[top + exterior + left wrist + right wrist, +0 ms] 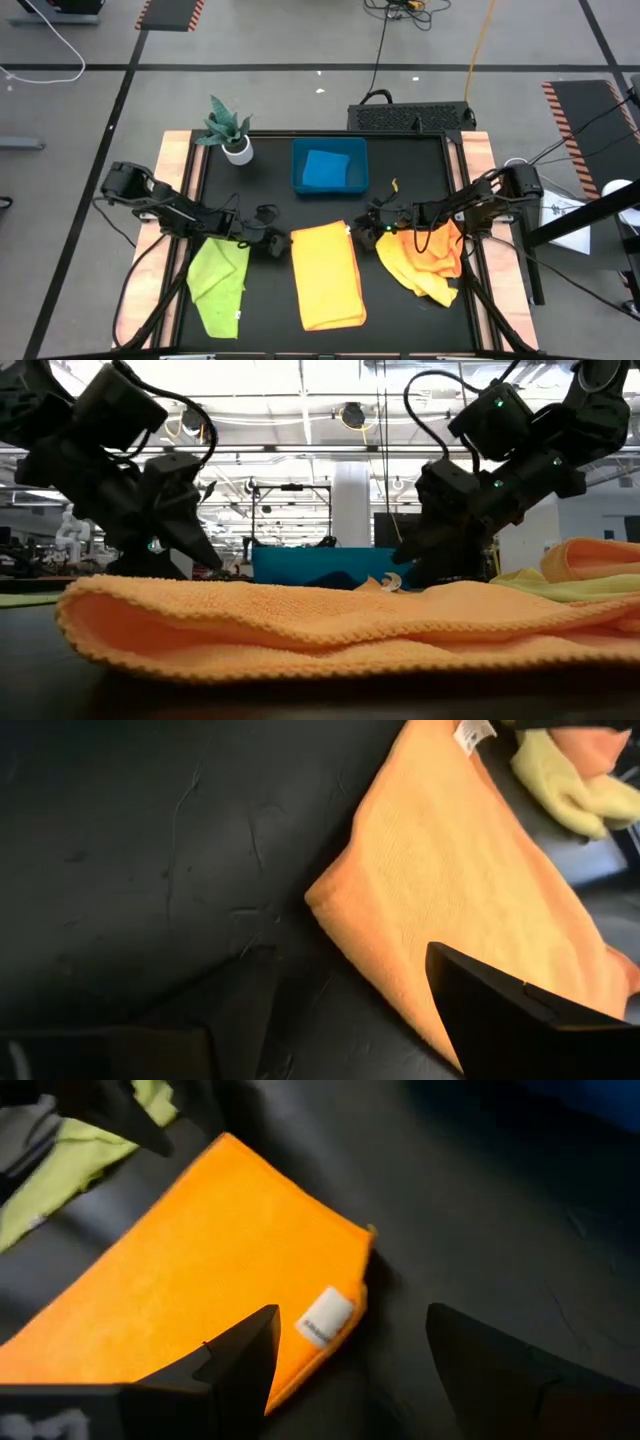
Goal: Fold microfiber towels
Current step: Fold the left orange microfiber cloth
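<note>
Both hands, left hand (pixel 272 242) and right hand (pixel 368 230), gape beside the folded yellow towel (pixel 328 275).

Clear mat showing between the towels and the tray

Bare table (pixel 270 195) is lying open at 12 o'clock of the folded yellow towel (pixel 328 275); blue tray (pixel 329 167) is blocking beyond.

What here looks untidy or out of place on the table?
The orange towel lies crumpled in a heap at the right edge, and the lime green towel is rumpled at the left. The yellow towel in the middle is folded flat.
</note>
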